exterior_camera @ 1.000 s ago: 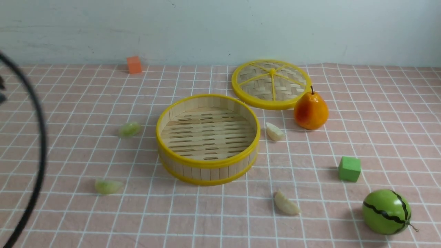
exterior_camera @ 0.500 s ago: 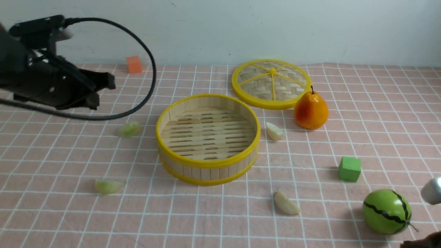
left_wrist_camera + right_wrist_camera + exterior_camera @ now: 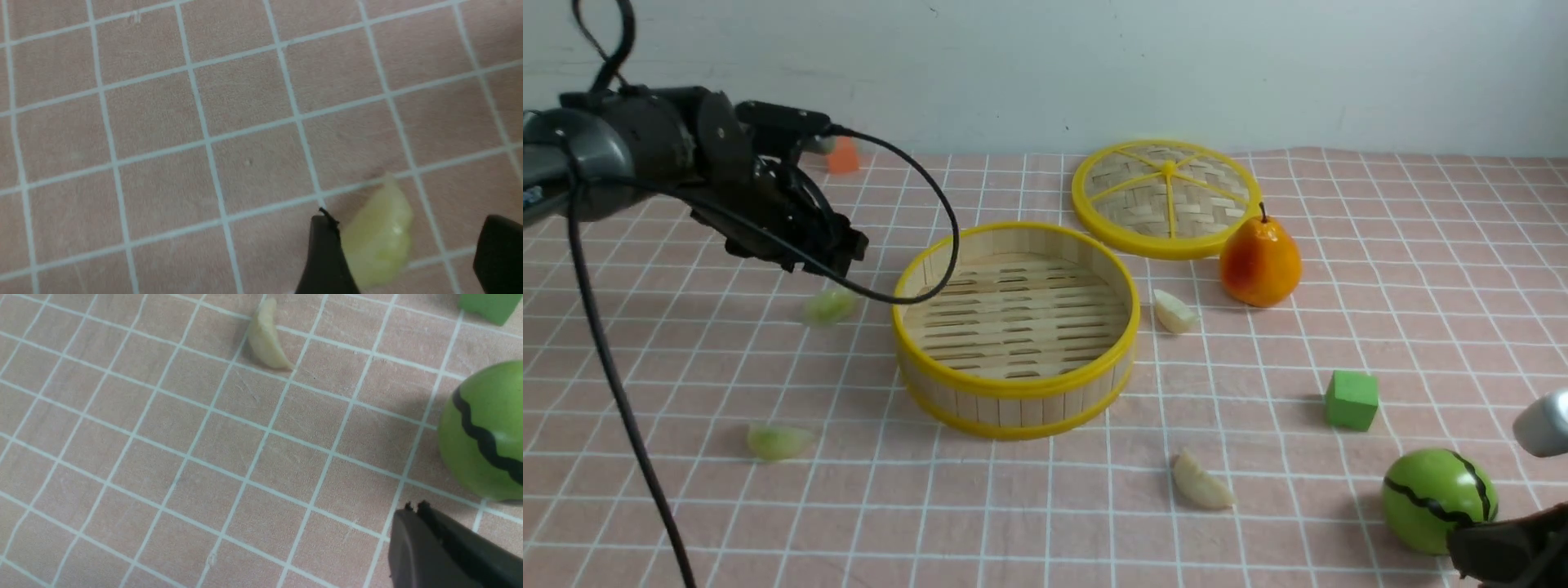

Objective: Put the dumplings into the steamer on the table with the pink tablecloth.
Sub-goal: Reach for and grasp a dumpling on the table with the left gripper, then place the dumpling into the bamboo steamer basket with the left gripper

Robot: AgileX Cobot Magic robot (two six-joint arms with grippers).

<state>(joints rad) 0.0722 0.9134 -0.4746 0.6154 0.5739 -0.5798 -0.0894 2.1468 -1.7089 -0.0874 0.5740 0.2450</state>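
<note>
You see a pale pink tablecloth (image 3: 686, 506) with thin white grid lines, and a plain pale wall (image 3: 1045, 65) behind it. Your left gripper (image 3: 841, 253) hangs with its fingers wide apart over one pale green dumpling (image 3: 829, 306). Your right gripper (image 3: 412, 508), beside the green toy watermelon (image 3: 1436, 498), has its fingers together and holds nothing. Four dumplings lie on the cloth: two green, the second (image 3: 778, 441) nearer you, left of the one round bamboo steamer (image 3: 1013, 388), and two cream-white (image 3: 1174, 312) (image 3: 1201, 483) right of it.
</note>
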